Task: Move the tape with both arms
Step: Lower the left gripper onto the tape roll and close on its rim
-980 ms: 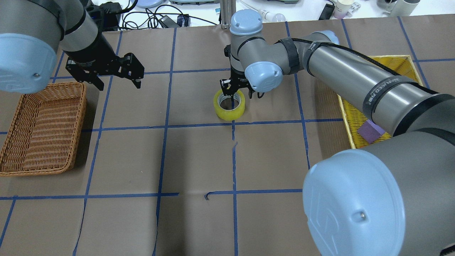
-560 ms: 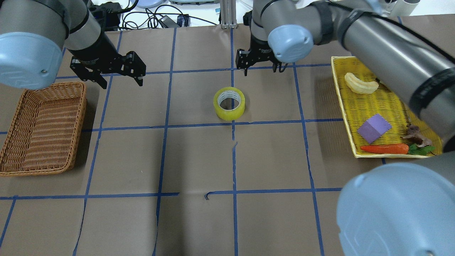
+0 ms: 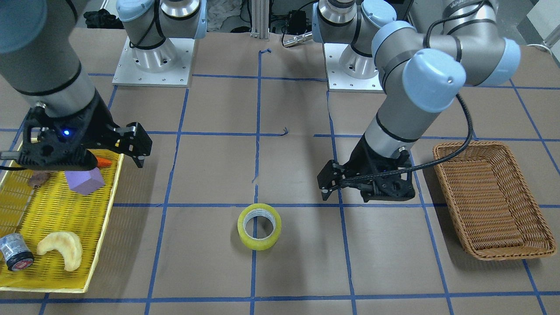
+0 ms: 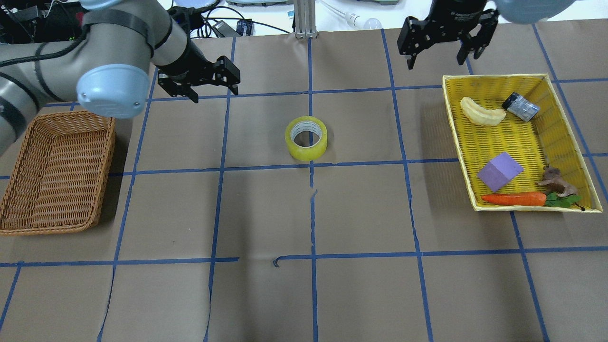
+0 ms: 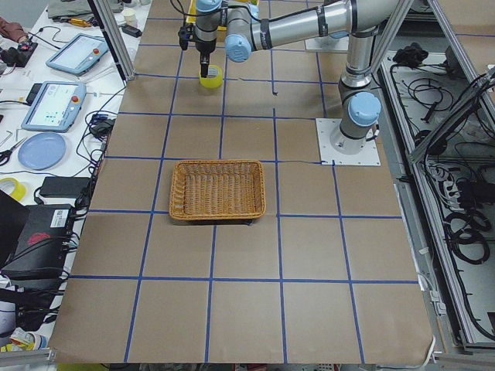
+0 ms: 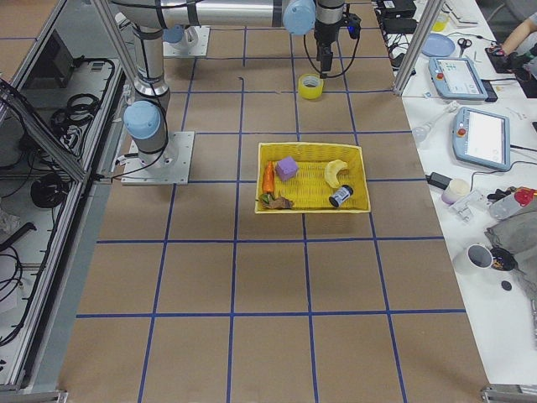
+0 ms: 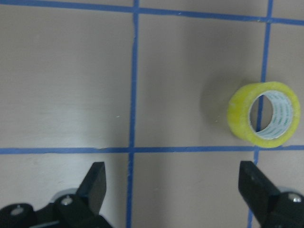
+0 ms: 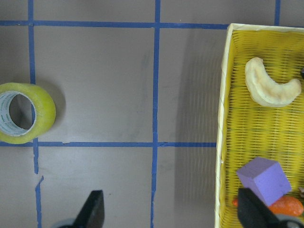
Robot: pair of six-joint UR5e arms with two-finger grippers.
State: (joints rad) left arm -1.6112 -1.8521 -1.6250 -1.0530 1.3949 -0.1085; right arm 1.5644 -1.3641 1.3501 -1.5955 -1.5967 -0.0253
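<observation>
**A:** What stood on the brown-paper-covered table [image 4: 361, 294] with its blue tape grid?

**B:** Two silver-grey tubular arms with light-blue joint caps reached over it. The left arm [image 4: 118, 28] came in from the left side, and the right arm [image 3: 43, 65] hung above the right end. A woven brown wicker basket [image 4: 52, 175] sat at the left end and a shallow yellow mesh tray [image 4: 517, 137] at the right end.

**A:** And the claws?

**B:** Both were released. The black two-finger left gripper [image 4: 213, 94] had its fingers spread wide, holding nothing and touching nothing. It hung toward the edge opposite the robot, between the basket and the table's middle. The black right gripper [image 4: 435, 64] was spread just as wide and equally empty, high up between the table's middle and the tray.

**A:** Where was the roll?

**B:** The wide roll of translucent yellow packing tape [image 4: 306, 151], with its pale inner core, lay flat on the paper with its hole upward. It sat on a blue line midway between the left and right ends, somewhat nearer the far edge than the robot's edge, and well apart from both grippers.
</observation>
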